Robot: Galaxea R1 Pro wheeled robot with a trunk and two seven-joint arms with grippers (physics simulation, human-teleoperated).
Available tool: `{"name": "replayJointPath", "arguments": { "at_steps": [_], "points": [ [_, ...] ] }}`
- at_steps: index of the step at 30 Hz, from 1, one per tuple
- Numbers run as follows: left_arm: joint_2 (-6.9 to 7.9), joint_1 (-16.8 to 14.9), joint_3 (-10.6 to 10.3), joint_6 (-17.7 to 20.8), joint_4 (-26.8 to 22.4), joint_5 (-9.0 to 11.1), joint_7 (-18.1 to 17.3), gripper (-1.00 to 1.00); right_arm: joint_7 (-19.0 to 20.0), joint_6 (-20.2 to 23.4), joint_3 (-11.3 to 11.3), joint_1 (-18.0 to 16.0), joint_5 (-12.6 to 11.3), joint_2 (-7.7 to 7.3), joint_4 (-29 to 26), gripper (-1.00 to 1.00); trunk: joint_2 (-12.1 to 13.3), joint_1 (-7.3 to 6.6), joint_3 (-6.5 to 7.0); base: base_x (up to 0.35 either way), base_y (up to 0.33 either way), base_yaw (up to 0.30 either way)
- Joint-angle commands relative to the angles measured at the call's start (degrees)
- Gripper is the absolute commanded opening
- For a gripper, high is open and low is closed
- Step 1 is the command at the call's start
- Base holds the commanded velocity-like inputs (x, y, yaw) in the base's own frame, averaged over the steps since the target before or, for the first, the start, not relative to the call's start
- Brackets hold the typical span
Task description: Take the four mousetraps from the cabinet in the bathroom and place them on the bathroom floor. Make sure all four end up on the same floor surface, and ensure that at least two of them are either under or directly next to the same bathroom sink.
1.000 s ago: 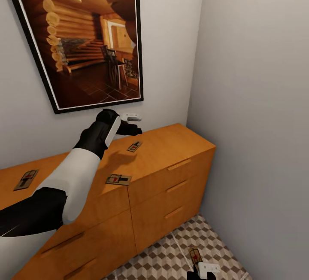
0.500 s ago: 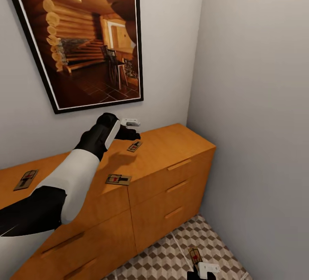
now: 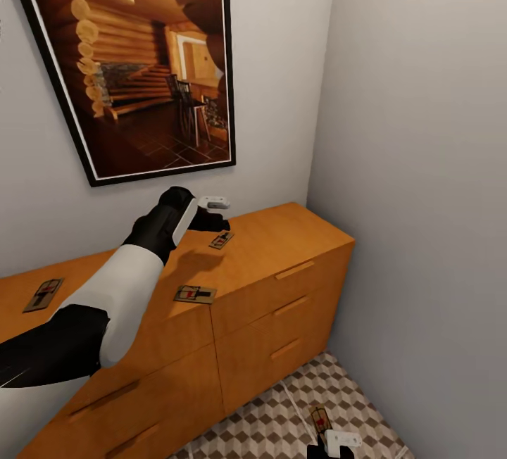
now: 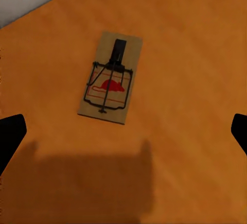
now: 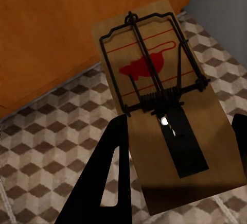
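L arm reaches fwd from the lower-left of the head view, elbow bent, white forearm rising to a black wrist; left tool point(image 3: 220, 214) hangs just above the cabinet point(image 3: 274, 248) top near the back wall, over the far mousetrap point(image 3: 221, 239). In the L wrist view the fingertips point(image 4: 10, 136) sit wide apart at both frame edges, so the tool is spread, not touching that trap; its shadow falls on the surface beside the trap.

Right tool point(image 3: 331, 445) is cut off at the bottom edge of the head view, low over the bathroom floor point(image 3: 282, 417). R wrist view: fingers either side of a held mousetrap point(image 5: 164, 110), pinching it; far finger mostly out of frame, contact there hard to confirm.

Far trap: long axis runs roughly front-to-back, slightly slanted. Front-edge mousetrap point(image 3: 195, 294) lies lengthwise along the cabinet's front edge. Left mousetrap point(image 3: 43, 294) lies at the surface's left end, angled toward the wall. Framed picture point(image 3: 134, 58) hangs above.
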Motion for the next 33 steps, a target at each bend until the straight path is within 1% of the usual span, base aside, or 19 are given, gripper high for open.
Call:
{"name": "replayJointPath", "arguments": {
  "at_steps": [1, 10, 16, 24, 33],
  "points": [
    [0.02, 0.0, -0.2, 0.2, 0.0, 0.3, 0.1, 1.0, -0.4, -0.1, 0.5, 0.0, -0.3, 0.02, 0.0, -1.0, 0.0, 0.0, -0.06, 0.028, 0.078, 0.0],
    [-0.09, 0.0, -1.1, 0.2, 1.8, 0.3, 0.1, 1.0, -0.4, -0.1, 0.5, 0.0, -0.3, 0.02, 0.0, -1.0, 0.0, 0.0, -0.06, 0.048, 0.081, 0.0],
    [-0.22, 0.0, -1.3, 0.2, 2.0, 0.3, 0.1, 1.0, -0.4, -0.1, 0.5, 0.0, -0.3, 0.02, 0.0, -1.0, 0.0, 0.0, -0.06, 0.018, 0.006, 0.0],
    [-0.27, 0.0, -1.3, 0.2, 2.7, 0.3, 0.1, 1.0, -0.4, -0.1, 0.6, 0.0, -0.3, 0.02, 0.0, -1.0, 0.0, 0.0, -0.06, 0.146, 0.0, 0.0],
    [-0.27, 0.0, -1.3, 0.1, 3.6, 0.3, 0.1, 1.0, -0.4, -0.2, 0.6, 0.0, -0.3, 0.02, 0.0, -1.0, 0.0, 0.0, -0.06, 0.015, 0.0, 0.0]
  ]
}}
